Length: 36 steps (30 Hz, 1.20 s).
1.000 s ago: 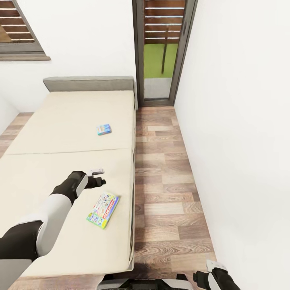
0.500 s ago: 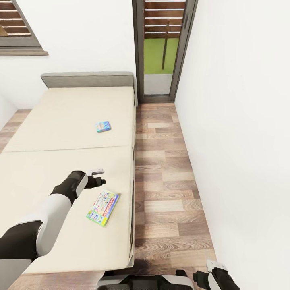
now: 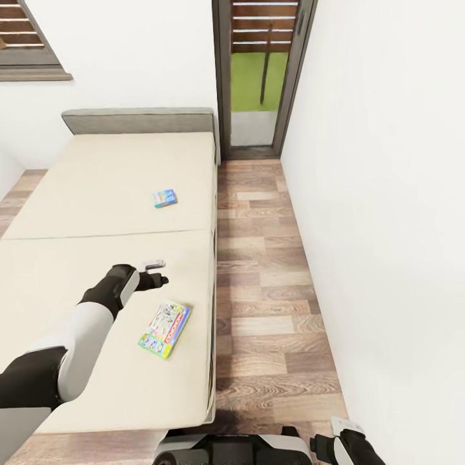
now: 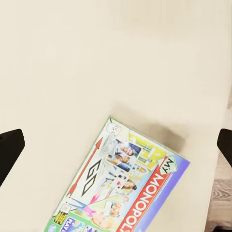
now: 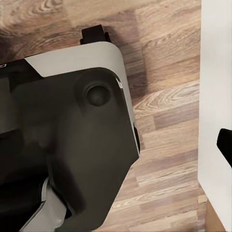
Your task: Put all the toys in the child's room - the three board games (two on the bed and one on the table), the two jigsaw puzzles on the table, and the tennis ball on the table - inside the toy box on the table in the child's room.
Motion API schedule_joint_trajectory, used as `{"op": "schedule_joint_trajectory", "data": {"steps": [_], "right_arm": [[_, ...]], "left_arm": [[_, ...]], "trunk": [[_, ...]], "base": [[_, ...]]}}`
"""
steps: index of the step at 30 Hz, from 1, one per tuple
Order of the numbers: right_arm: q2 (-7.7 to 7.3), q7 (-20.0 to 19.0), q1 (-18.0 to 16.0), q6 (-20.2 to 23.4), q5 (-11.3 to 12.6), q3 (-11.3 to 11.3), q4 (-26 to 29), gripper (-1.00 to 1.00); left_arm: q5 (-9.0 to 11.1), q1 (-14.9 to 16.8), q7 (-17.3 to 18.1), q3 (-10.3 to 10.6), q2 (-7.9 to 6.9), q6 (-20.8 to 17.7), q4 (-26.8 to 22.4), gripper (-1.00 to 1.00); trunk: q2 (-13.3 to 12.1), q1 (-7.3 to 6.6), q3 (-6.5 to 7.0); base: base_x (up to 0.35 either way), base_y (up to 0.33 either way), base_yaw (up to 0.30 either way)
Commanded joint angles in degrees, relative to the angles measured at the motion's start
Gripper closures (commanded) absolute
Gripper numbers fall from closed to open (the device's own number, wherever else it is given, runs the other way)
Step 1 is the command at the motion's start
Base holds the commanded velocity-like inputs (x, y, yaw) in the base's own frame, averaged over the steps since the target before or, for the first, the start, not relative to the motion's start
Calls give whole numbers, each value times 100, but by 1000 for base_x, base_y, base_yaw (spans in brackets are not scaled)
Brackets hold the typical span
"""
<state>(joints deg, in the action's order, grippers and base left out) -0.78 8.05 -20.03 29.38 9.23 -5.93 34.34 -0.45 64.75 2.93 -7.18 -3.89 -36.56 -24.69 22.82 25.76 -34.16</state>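
Monopoly box (image 4: pixel 124 185) cut off in wrist view, left jaws spread empty, right jaws' state unclear

Near game box (image 3: pixel 165 329): on the bed (image 3: pixel 97 194), by its right edge.
Far game box (image 3: pixel 165 197): on the bed, beyond the seam.
Left gripper (image 3: pixel 157 272): over the bed, between both boxes.
Floor (image 3: pixel 271 290): right of bed.

White walls (image 3: pixel 387 194) enclose a wood-plank floor (image 3: pixel 271 310). A grey headboard (image 3: pixel 139 121) stands beside a dark-framed glass door (image 3: pixel 258 77); a slatted window (image 3: pixel 26 45) is high up.
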Motion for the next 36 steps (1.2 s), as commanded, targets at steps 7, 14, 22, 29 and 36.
{"op": "schedule_joint_trajectory", "data": {"steps": [7, 14, 22, 29, 36], "right_arm": [[-1, 39, 0, 24, 61, 4, 11, -100], [-1, 41, 0, 24, 61, 4, 11, -100], [-1, 45, 0, 24, 61, 4, 11, -100], [-1, 46, 0, 24, 61, 4, 11, -100], [-1, 48, 0, 24, 61, 4, 11, -100]], "left_arm": [[-9, 32, 4, -37, 36, 232, -24, -100], [-12, 37, -6, -38, 52, 341, -21, -100], [-15, 38, -19, -36, 62, 493, -19, -100], [-16, 38, -20, -31, 56, 542, -19, -100], [-16, 38, -20, -30, 58, 558, -19, -100]], "trunk": [[9, 3, -73], [9, 3, -139], [9, 3, -214], [9, 3, -280], [9, 3, -345]], "base": [[0, 0, 0], [0, 0, 0], [0, 0, 0], [0, 0, 0], [0, 0, 0]]}}
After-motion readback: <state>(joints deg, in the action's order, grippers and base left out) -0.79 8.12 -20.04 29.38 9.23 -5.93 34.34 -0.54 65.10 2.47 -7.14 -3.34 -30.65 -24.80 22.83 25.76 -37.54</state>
